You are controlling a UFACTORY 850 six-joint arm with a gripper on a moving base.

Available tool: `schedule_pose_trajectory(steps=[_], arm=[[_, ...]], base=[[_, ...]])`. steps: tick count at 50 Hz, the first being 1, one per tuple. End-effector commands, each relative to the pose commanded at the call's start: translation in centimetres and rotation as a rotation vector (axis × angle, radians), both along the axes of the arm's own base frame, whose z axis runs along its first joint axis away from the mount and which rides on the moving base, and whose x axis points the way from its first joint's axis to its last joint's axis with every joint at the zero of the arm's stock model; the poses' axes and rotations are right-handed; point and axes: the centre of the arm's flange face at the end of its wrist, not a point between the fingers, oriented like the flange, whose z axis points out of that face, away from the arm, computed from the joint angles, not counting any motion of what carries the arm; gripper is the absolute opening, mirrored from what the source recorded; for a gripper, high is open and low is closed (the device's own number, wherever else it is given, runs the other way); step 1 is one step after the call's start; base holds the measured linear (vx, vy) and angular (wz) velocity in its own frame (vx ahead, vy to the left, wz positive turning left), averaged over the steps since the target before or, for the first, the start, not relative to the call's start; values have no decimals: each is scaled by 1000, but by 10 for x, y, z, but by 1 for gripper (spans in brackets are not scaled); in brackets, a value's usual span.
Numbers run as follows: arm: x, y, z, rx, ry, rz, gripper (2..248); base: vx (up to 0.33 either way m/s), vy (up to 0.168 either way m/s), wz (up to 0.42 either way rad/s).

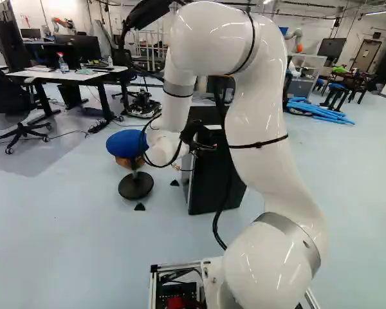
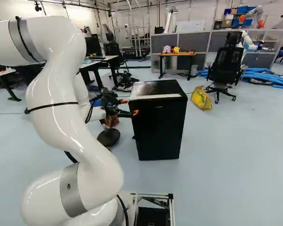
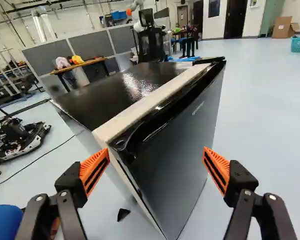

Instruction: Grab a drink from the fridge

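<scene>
Fridge stands upright ahead of the base, its door apparently closed; pulling that door out is judged to be the step in hand. Align one finger with the seam at the near vertical edge, which looks like the free side, seat it behind the edge, then draw outward in an arc; a straight pull may slip or drag the cabinet. Arm rises from its lowest joint, bends over at the top and brings its wrist down beside the fridge's upper part, aimed at the near corner. Stool with a blue seat stands near the wrist; allow clearance on that side. Gripper holds nothing, its fingers wide apart, with the fridge's near corner ahead and between them. Orange pads line the fingers; contact with the fridge cannot be confirmed. Drink is visible in no view and is presumably inside, behind the door
</scene>
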Motion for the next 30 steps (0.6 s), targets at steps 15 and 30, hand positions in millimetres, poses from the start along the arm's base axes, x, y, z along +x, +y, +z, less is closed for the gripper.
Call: schedule_pose_trajectory(steps=[15, 30], arm=[[5, -1, -1, 5, -4, -18, 247], [6, -7, -1, 8, -3, -46, 247]], base=[[0, 0, 0], [0, 0, 0]])
